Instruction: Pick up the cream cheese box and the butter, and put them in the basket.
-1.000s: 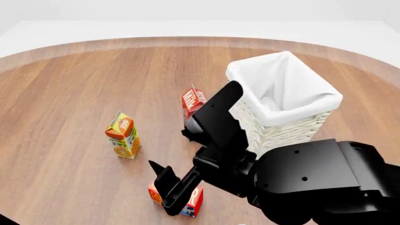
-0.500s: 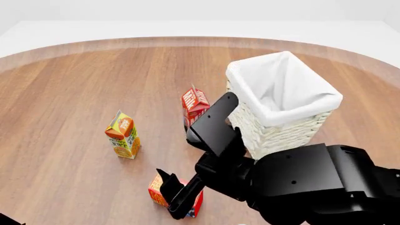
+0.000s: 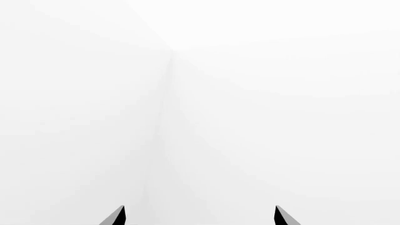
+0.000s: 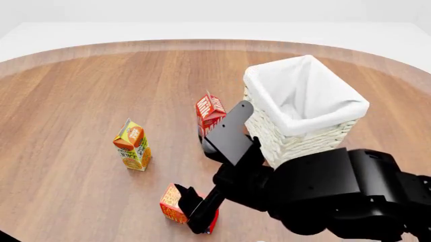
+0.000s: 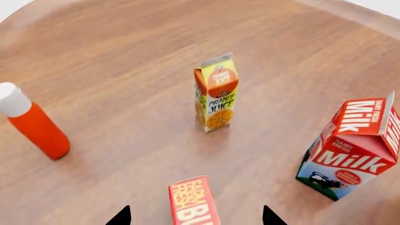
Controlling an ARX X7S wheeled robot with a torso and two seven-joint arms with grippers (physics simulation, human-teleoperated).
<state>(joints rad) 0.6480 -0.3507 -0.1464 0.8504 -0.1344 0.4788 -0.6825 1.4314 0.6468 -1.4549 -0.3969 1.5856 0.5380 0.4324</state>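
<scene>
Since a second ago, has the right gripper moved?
Yes. The right gripper has come down towards the butter, its fingertips now lower and further from the orange juice carton, which stayed put.

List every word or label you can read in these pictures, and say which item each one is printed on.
"Milk" on the milk carton, on its top panel and again on its side; the small print next to both reads "DAIRY FRESH".
"ORANGE JUICE" on the juice carton; the smaller words above are blurred.
"FARM FRESH" and "BU", cut off by the picture's edge, on the butter.
No readable text on the red bottle or the basket.
</scene>
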